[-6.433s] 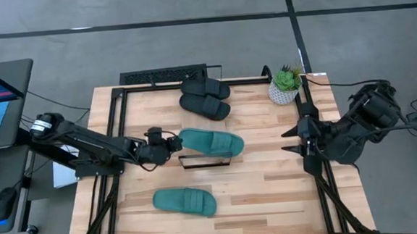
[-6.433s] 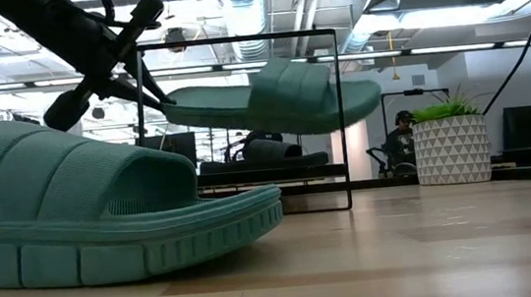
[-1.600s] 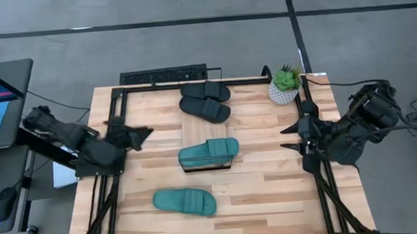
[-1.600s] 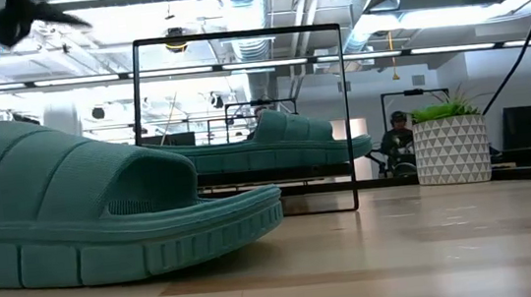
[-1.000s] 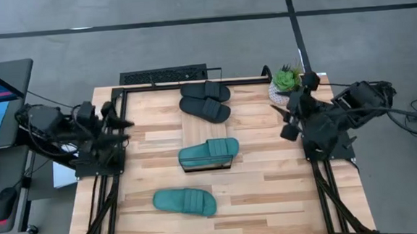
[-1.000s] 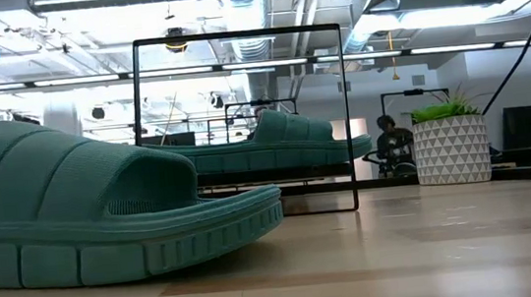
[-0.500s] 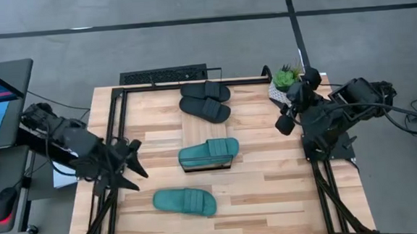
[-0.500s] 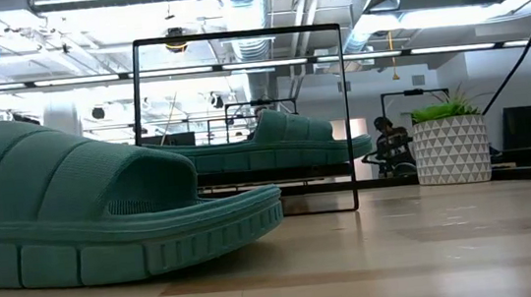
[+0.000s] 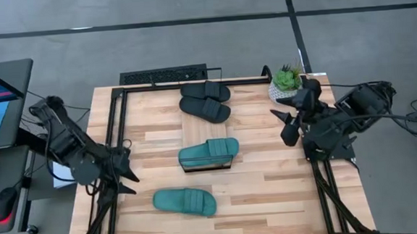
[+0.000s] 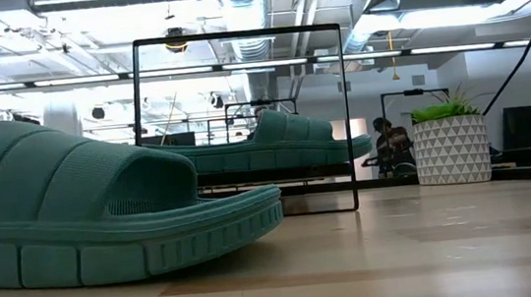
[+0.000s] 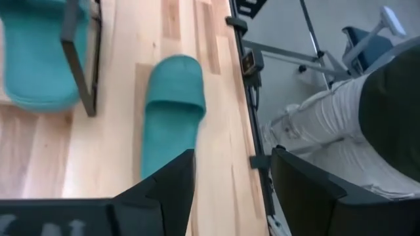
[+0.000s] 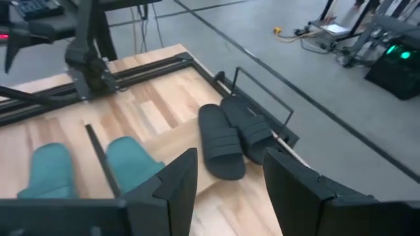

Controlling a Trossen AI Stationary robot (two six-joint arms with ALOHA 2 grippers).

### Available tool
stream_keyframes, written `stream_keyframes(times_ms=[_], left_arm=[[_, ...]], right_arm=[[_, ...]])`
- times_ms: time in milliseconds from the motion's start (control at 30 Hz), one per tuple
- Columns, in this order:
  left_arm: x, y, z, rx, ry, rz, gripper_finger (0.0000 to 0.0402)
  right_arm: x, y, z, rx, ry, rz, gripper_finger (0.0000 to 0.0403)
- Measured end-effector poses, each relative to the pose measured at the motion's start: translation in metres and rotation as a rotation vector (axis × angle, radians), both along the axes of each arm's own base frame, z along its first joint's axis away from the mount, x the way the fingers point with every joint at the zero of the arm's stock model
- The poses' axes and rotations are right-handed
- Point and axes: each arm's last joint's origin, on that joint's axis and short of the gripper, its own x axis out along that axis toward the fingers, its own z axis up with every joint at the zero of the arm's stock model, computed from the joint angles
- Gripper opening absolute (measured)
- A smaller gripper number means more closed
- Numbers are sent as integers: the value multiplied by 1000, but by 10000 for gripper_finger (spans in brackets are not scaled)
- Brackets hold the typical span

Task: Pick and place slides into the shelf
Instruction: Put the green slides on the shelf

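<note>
The slides are spread over the table in the high view: one teal slide (image 9: 208, 152) is set on the shelf (image 9: 207, 163) at the table's centre, a second teal slide (image 9: 185, 202) lies on the bare wood at about 7 o'clock from it, and the two black slides (image 9: 205, 100) are lying on the same shelf side by side, touching, at 12 o'clock near the far rail. A few seconds ago the shelved teal slide was being carried in over the shelf by the left arm; it has since been released, and the left gripper (image 9: 122, 168) has been swung out to the left edge and then round toward the second teal slide, which is seen ahead between its parted fingers in the left wrist view. In the last second the right gripper (image 9: 287, 123) has been turned toward the black pair (its fingers are likewise held apart, with nothing between them). Three of four placements are therefore judged done. The table-lying teal slide is probably the next pick. A potted plant (image 9: 285, 84) stands just beside the right gripper and could be brushed.
</note>
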Motion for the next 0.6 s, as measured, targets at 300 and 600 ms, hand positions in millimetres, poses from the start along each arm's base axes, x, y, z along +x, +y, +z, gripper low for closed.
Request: stream_keyframes(times_ms=[300,600], left_arm=[[-7,-9,-10,-5,-3,54,183],[0,-18,-6,-157,-116,390,183]], right_arm=[[-2,4,0,48,-31,-7,166],[-2,4,-1,85,-33,-8,166]])
